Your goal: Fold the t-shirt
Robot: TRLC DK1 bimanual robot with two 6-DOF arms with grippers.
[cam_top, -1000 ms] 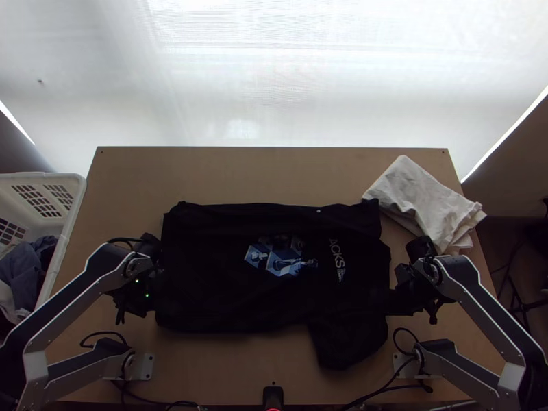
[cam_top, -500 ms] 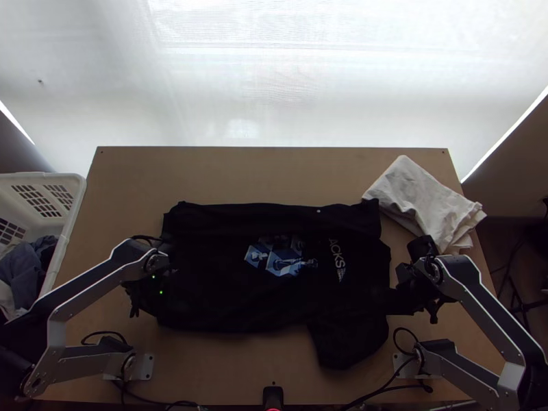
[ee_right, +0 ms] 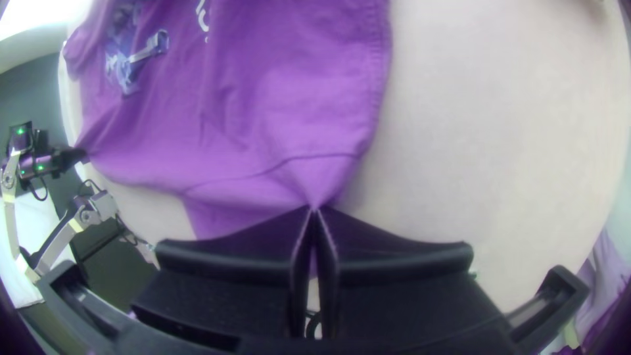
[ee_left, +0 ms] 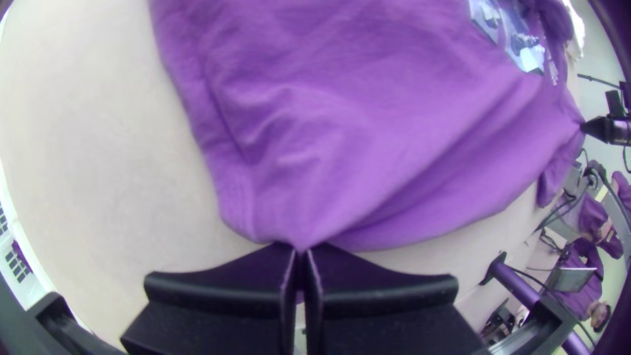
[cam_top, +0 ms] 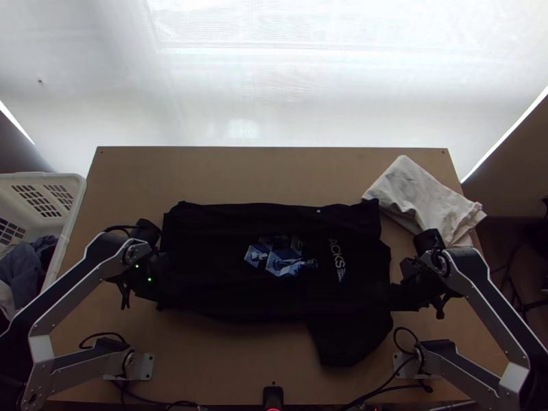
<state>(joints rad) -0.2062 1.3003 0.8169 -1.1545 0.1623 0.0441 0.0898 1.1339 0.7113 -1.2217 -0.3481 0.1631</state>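
The left arm (cam_top: 79,284) is moving a bit toward 10 o'clock in the top view, and the right arm (cam_top: 486,301) is moving a tiny bit toward 1 o'clock. The near edge of the shirt is moving with them, toward 12 o'clock, and so is the low end of its near sleeve (cam_top: 349,342).

The shirt (cam_top: 274,294) is lying spread out over the middle of the desk (cam_top: 233,370), with its blue and white picture (cam_top: 281,257) facing up. The near sleeve is poking out between 4 and 5 o'clock.

The left claw (cam_top: 152,288) is pinching the shirt between 8 and 9 o'clock, at a corner. The right claw (cam_top: 405,296) is pinching it between 3 and 4 o'clock. In both wrist views, the fingers are squeezing a little bit of cloth, and the shirt is stretching between the two claws.

At 2 o'clock from the shirt, a white cloth (cam_top: 425,198) is lying in a rumpled heap. At 9 o'clock, a white basket (cam_top: 70,229) is standing beside the desk, holding some clothes (cam_top: 27,267).
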